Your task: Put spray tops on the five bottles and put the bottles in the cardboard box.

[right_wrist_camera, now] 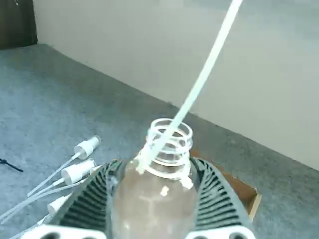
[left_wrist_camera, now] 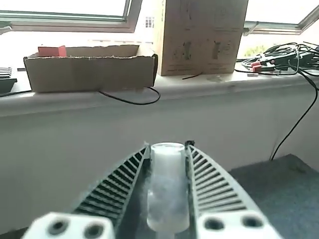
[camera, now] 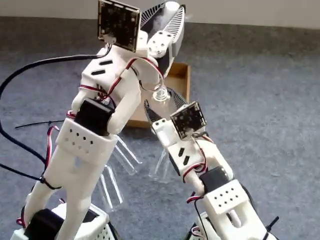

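Observation:
In the right wrist view my right gripper (right_wrist_camera: 159, 167) is shut on a clear bottle (right_wrist_camera: 152, 199) with its threaded neck (right_wrist_camera: 170, 142) uppermost. A thin white tube (right_wrist_camera: 202, 79) slants down into that neck. My left gripper (left_wrist_camera: 168, 146) is shut on a white spray top (left_wrist_camera: 167, 191). In the high view the left gripper (camera: 167, 20) is raised above the right gripper (camera: 161, 102) and the bottle's neck (camera: 160, 94). The cardboard box (camera: 177, 80) lies on the carpet below the right gripper.
Four loose spray tops (right_wrist_camera: 84, 148) with long tubes lie on the grey carpet beside the right gripper. Clear bottles (camera: 125, 157) lie on the carpet under the arms, partly hidden. Black cables (camera: 30, 67) run along the left side. Bare carpet stretches to the right.

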